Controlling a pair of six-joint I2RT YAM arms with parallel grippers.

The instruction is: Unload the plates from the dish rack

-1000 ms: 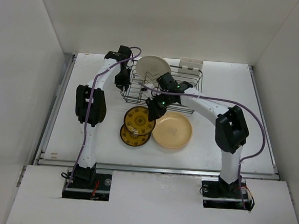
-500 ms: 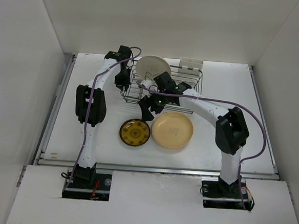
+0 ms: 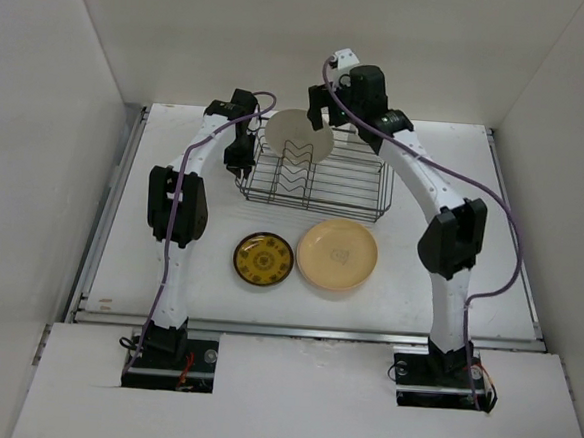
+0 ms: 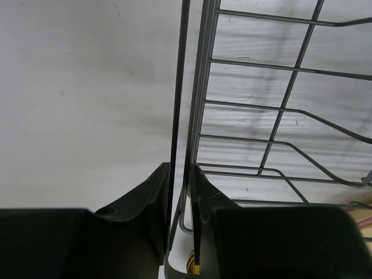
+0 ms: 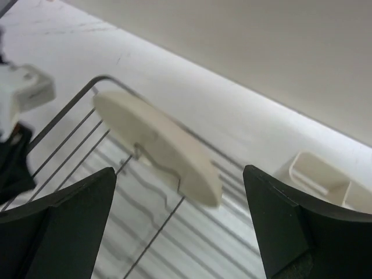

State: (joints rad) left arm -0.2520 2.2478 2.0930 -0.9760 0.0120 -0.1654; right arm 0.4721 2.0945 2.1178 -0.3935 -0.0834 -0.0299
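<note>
The black wire dish rack point(image 3: 320, 181) stands at the back middle of the table. A cream plate point(image 3: 298, 136) stands upright in its far left corner. Two plates lie flat in front of the rack: a dark amber-brown patterned one point(image 3: 263, 259) and a peach-yellow one point(image 3: 338, 253). My left gripper point(image 3: 243, 158) is shut on the rack's left rim wire point(image 4: 174, 116); in the left wrist view its fingers point(image 4: 152, 192) pinch that wire. My right gripper point(image 3: 321, 114) hangs open above the rack's back edge. The right wrist view shows the cream plate point(image 5: 157, 145) beyond its open gripper point(image 5: 180, 192).
A white plastic holder point(image 5: 319, 177) sits at the rack's far edge. White walls enclose the table point(image 3: 474, 192) on the left, back and right. Bare table surface lies to the right of the rack and to the left of the brown plate.
My right gripper opened and let go of a brown plate just in front of the rack, then rose and swung back over the rack to the cream plate. The left gripper stayed put.
</note>
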